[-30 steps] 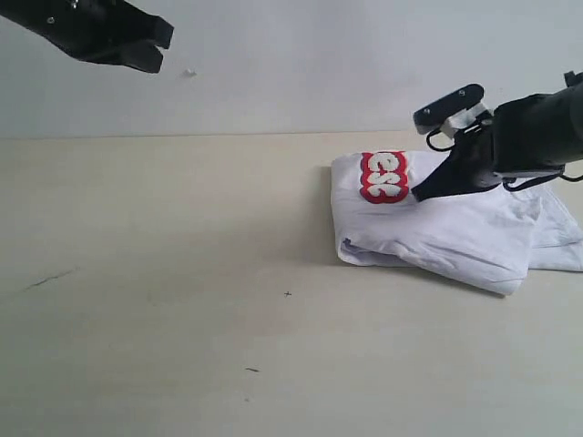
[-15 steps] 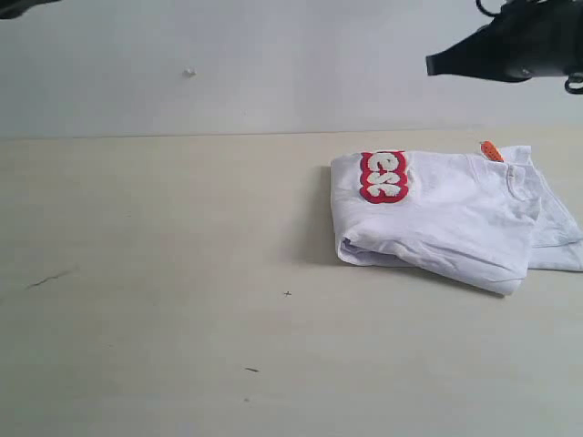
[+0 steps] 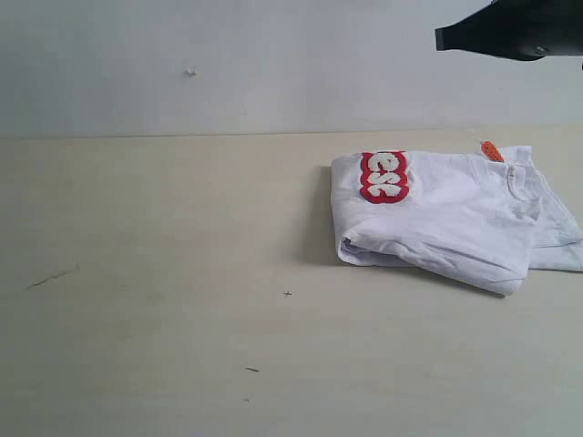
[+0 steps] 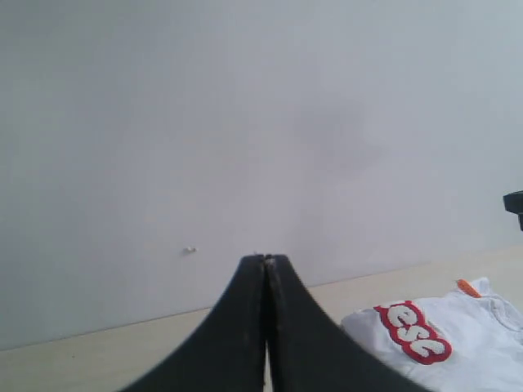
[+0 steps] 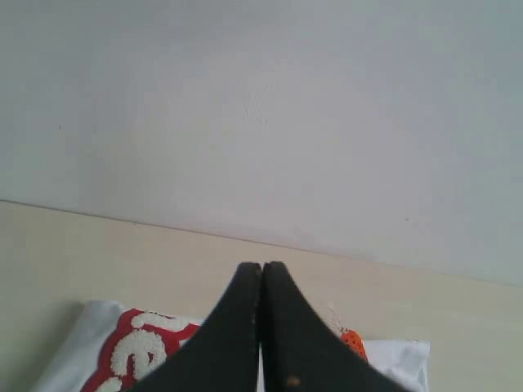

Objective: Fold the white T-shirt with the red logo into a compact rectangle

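The left gripper point(image 4: 265, 260) is outside the exterior view. Its own wrist camera shows the two black fingers pressed flat together with nothing between them, raised above the table point(image 3: 182, 273) and pointing towards the pale wall point(image 3: 273, 64). It touches nothing.

The left and middle of the tabletop are bare apart from a few faint dark marks. To the right of centre lies the white T-shirt point(image 3: 437, 214), folded into a thick, roughly rectangular bundle that rests flat on the table. The red logo point(image 3: 384, 177) sits on the top layer near the bundle's left end, with only a few of its letters showing. A small orange tag point(image 3: 491, 150) shows at the far edge, and what looks like a loose sleeve or hem pokes out on the right side.

The right gripper point(image 3: 441, 38) hangs high above the shirt's right half, well clear of the cloth, fingers fully closed on each other and holding nothing
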